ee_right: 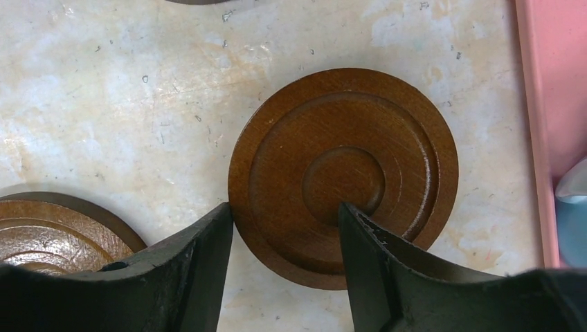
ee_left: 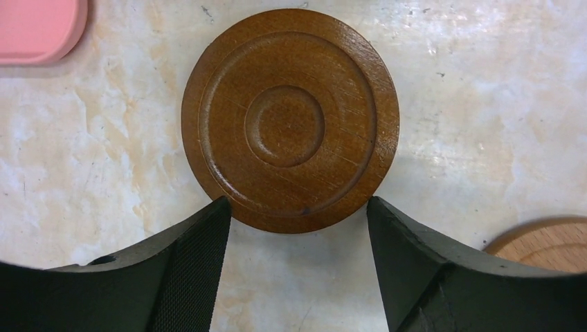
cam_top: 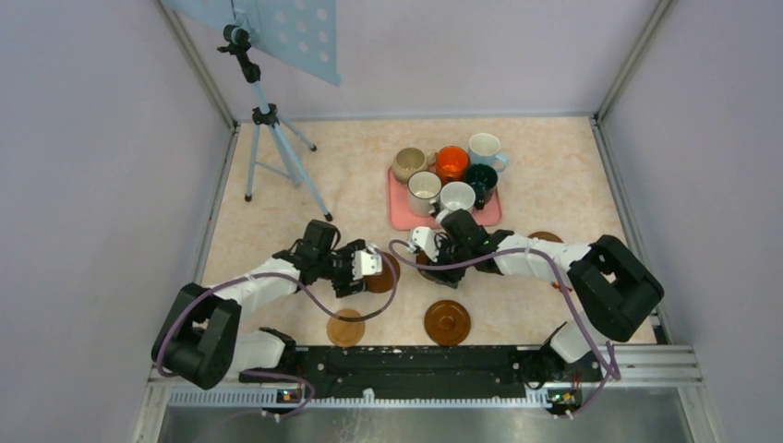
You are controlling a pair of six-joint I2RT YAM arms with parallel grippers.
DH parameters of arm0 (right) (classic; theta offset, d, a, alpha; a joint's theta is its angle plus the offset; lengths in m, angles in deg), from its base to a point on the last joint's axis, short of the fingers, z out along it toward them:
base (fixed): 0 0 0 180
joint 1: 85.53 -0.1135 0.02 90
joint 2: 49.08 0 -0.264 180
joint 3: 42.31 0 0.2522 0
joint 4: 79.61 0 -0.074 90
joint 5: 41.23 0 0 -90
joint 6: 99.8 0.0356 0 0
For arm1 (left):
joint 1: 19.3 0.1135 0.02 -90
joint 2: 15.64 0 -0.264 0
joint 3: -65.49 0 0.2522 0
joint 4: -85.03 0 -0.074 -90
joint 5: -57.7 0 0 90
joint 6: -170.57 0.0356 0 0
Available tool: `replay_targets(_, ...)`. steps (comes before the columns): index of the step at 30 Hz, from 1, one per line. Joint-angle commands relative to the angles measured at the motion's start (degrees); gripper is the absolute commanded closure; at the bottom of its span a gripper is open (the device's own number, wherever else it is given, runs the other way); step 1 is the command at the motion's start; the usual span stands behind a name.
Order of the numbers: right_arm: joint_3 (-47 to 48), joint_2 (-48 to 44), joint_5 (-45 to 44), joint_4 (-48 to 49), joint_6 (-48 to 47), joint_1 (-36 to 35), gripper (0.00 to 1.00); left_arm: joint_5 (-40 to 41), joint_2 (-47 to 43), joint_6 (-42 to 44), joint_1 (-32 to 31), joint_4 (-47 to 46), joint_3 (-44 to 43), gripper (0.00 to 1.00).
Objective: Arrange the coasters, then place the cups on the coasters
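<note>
Several cups (cam_top: pixel 451 162) stand together on the pink tray (cam_top: pixel 399 214) at the back. My left gripper (cam_top: pixel 369 263) (ee_left: pixel 299 207) is open, its fingertips at either side of the near rim of a dark brown coaster (ee_left: pixel 291 121) (cam_top: pixel 385 275) lying flat on the table. My right gripper (cam_top: pixel 427 245) (ee_right: pixel 284 207) is open over another dark coaster (ee_right: pixel 342 173): one fingertip stands by its left edge, the other over its centre. A tan coaster (cam_top: pixel 345 328) and a dark coaster (cam_top: pixel 447 322) lie near the front. Another coaster (cam_top: pixel 545 237) peeks out behind the right arm.
A camera tripod (cam_top: pixel 268 138) stands at the back left under a blue perforated sheet (cam_top: pixel 295 28). The tray's edge (ee_right: pixel 554 104) and a pale-blue cup (ee_right: pixel 573 214) lie close to the right of my right gripper. Metal frame rails border the table.
</note>
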Motion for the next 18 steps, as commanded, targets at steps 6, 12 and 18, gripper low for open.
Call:
replay_targets(6,2.3,1.6,-1.2,1.5,0.7,-0.6,0.51,-1.1,4.1,-3.7,-0.3,-7.0,-3.1,0.27)
replay_targets(12,3.5,3.1,-1.1,2.0,0.8,-0.6,0.55,-0.4,6.5,-4.2,-0.4,-8.7,-4.4,0.31)
replay_targets(18,4.9,4.5,-0.1,2.2,0.6,-0.6,0.56,2.7,8.5,-5.7,-0.3,-7.3,-6.3,0.33)
